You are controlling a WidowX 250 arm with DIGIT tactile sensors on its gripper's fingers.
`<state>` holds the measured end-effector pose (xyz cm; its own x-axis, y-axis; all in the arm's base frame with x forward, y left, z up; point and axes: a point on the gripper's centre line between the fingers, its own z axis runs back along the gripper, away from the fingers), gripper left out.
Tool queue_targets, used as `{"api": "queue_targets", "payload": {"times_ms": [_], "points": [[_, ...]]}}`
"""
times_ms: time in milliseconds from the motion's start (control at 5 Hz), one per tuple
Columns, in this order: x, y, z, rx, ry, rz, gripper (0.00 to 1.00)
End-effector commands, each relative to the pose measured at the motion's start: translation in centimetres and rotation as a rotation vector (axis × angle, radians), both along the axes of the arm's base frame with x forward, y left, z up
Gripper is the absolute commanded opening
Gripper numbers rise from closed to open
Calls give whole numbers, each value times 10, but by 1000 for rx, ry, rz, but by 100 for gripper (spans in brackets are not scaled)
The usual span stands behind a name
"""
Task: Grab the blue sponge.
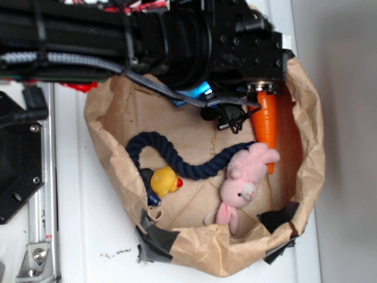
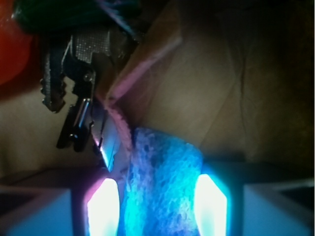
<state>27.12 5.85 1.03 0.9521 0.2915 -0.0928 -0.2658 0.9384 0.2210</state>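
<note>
Straddling the sponge (image 2: 160,182) in the wrist view, end effector (image 2: 158,204) with one glowing finger (image 2: 102,209) on each side; spread, not yet clamped, though hard to tell whether the pads touch. Grasp step in hand, approach seemingly done. Next, probably: squeezing shut evenly on the block, then lifting straight up, clear of the bag (image 1: 306,153) wall. Soft foam, so likely to compress and grip well. Just beyond, keys (image 2: 69,78) lying close, at risk of snagging. Farther off, in the exterior view: only a blue sliver of sponge under the arm, carrot (image 1: 268,121) beside it, then rope (image 1: 177,154), duck (image 1: 164,180) and bunny (image 1: 244,180).
</note>
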Motion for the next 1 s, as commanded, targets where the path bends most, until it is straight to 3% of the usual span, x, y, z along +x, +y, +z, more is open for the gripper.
{"api": "queue_targets", "payload": {"times_ms": [0, 200, 400, 600, 800], "points": [[-13, 3, -1, 6, 9, 38, 0], [-16, 4, 9, 3, -1, 31, 0], [-19, -11, 58, -27, -96, -62, 0], [-17, -28, 108, -73, -113, -135, 0], [-19, -29, 150, -67, -76, -159, 0]]}}
